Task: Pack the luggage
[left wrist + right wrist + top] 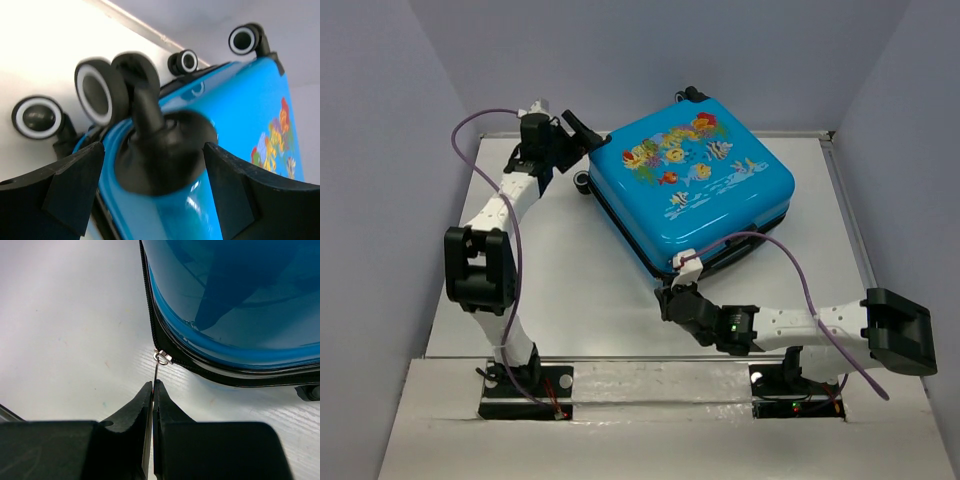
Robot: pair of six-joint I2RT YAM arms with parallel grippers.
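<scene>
While the blue hard-shell suitcase (695, 185) lies flat and closed on the white table (570, 290), its fish-and-coral face turned up, both arms reach to neighbouring corners of it. It sits toward the far right of the table, turned at an angle so that one corner points at the right arm.

At that near corner, the right gripper (152, 386) is pinched tight on the thin metal zipper pull (156, 371). The pull runs straight from the fingertips to the slider (162, 357) on the dark zipper band (210, 367) between the two shell halves.

At the far left corner, the left gripper (154, 150) stands wide open. Its two black fingers (75, 185) straddle the black caster housing (165, 155), which is fixed to the blue shell. I cannot tell whether either finger touches the housing. A black-and-white caster wheel (95, 95) juts out just above that housing. Three more wheels show around it in the left wrist view, one (37, 117) close against the table.
</scene>
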